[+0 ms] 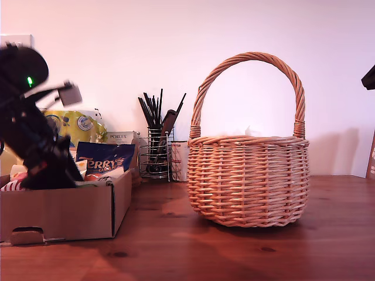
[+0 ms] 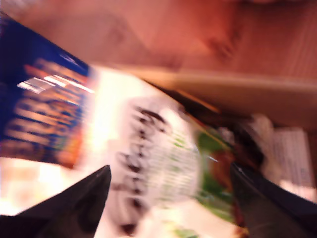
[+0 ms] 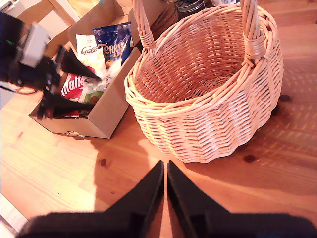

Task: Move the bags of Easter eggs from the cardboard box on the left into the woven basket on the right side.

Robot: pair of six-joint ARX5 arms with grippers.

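The cardboard box (image 1: 64, 211) (image 3: 106, 109) stands at the exterior view's left and holds the bags of Easter eggs. A dark blue Terry's bag (image 1: 105, 161) (image 2: 39, 114) (image 3: 113, 47) leans at the back. Beside it are a white Galaxy bag (image 2: 158, 158) (image 3: 89, 52) and a red Maltesers bag (image 3: 72, 87). My first gripper (image 2: 171, 198) (image 3: 94, 91) is open, low over the bags with the Galaxy bag between its fingers; its view is blurred. The woven basket (image 1: 249, 181) (image 3: 213, 119) stands empty beside the box. My second gripper (image 3: 166, 183) is shut, high above the table in front of the basket.
Behind the box are a yellow plastic package (image 1: 76, 124) and a white Porlex carton (image 1: 120, 136). A wire utensil holder (image 1: 157, 153) with dark utensils stands by the wall. Part of an arm (image 1: 369, 77) shows at the exterior view's right edge. Everything rests on a wooden table (image 1: 176, 246).
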